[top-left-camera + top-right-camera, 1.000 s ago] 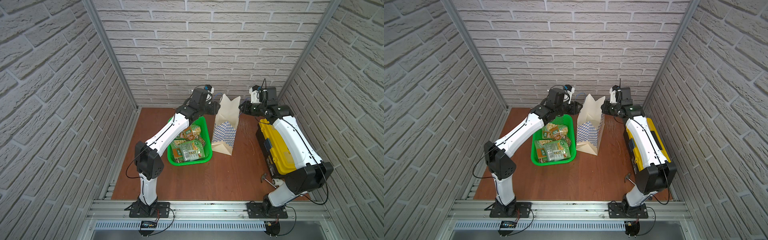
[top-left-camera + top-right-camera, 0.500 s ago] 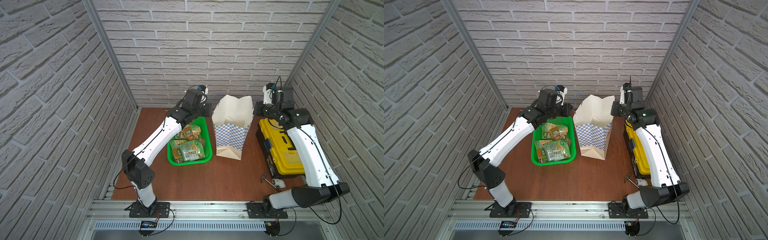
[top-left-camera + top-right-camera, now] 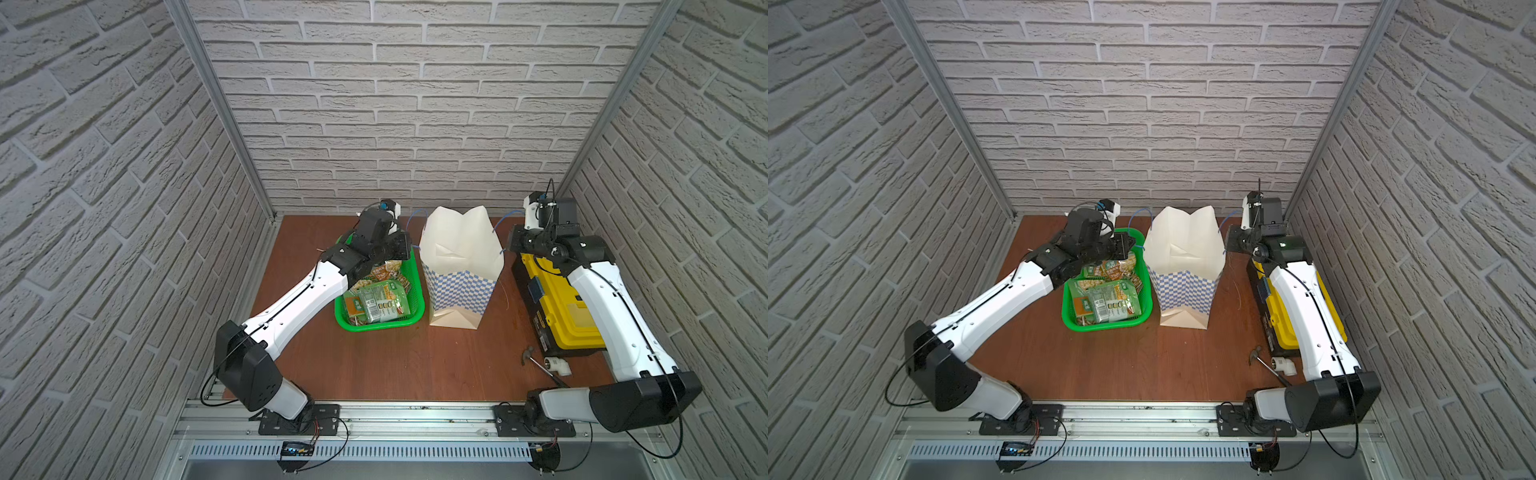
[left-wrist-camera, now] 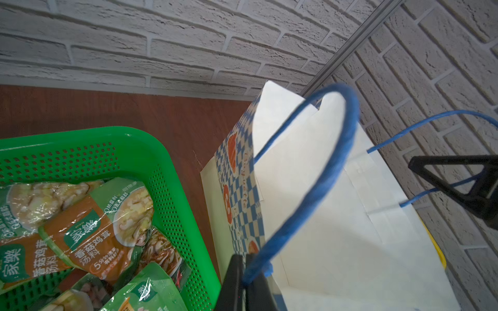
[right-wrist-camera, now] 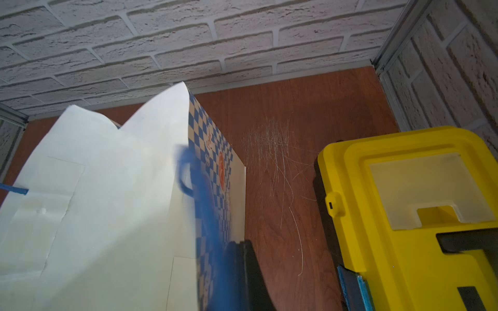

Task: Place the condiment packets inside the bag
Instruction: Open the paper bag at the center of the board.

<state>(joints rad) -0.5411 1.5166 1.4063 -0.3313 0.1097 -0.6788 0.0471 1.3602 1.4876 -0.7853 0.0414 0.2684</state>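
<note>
The white bag (image 3: 459, 266) (image 3: 1183, 257) with its blue checkered band stands upright mid-table, its mouth spread wide. My left gripper (image 3: 409, 246) (image 4: 245, 272) is shut on the bag's left blue cord handle (image 4: 318, 188). At the opposite rim, my right gripper (image 3: 508, 245) (image 5: 239, 258) is shut on the right cord handle (image 5: 204, 204), which is blurred in the right wrist view. Several green and orange-brown condiment packets (image 3: 376, 297) (image 4: 89, 231) lie in a green basket (image 3: 415, 291) (image 4: 167, 172) just left of the bag, partly under my left arm.
A yellow-and-black toolbox (image 3: 557, 299) (image 5: 404, 215) sits right of the bag, under my right arm. A small hammer (image 3: 536, 361) and a white pipe fitting (image 3: 557, 365) lie near the front right. Brick walls close in on three sides.
Both grippers have shut on the cord handles and drawn apart. The bag, narrow and folded a second ago, now stands open and wide.
</note>
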